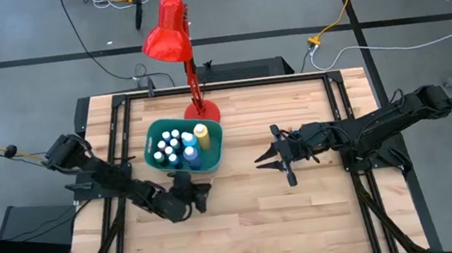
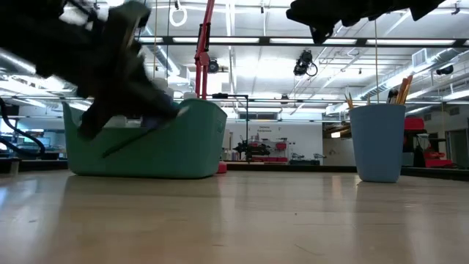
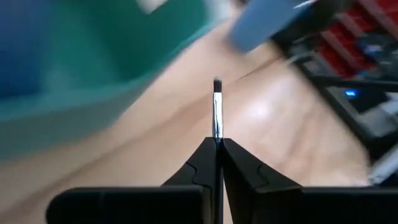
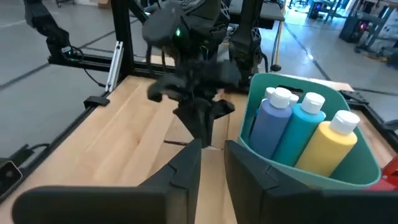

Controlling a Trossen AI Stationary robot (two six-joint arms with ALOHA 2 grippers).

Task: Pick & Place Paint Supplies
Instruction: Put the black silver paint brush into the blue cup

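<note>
At the back left of the table, noted the teal bin holding a cluster of white-capped paint bottles with the taller yellow bottle at its far corner. Judged the bottle part of the job done, with no bottle seen loose on the wood.

Just beside the bin's near corner, found the left gripper pinched tight on a thin dark-handled brush, bristle end poking out past the fingertips, lifted off the tabletop. Could not tell from any view where that brush was bound.

Off to the right, well apart from the bin, found the right gripper hanging above the table with fingers parted and nothing between them.

In the low view, spotted a blue cup with several thin sticks standing in it; could not tell brushes from pencils there. Reckoned the brushes the only work left, this one at least not yet set down.
</note>
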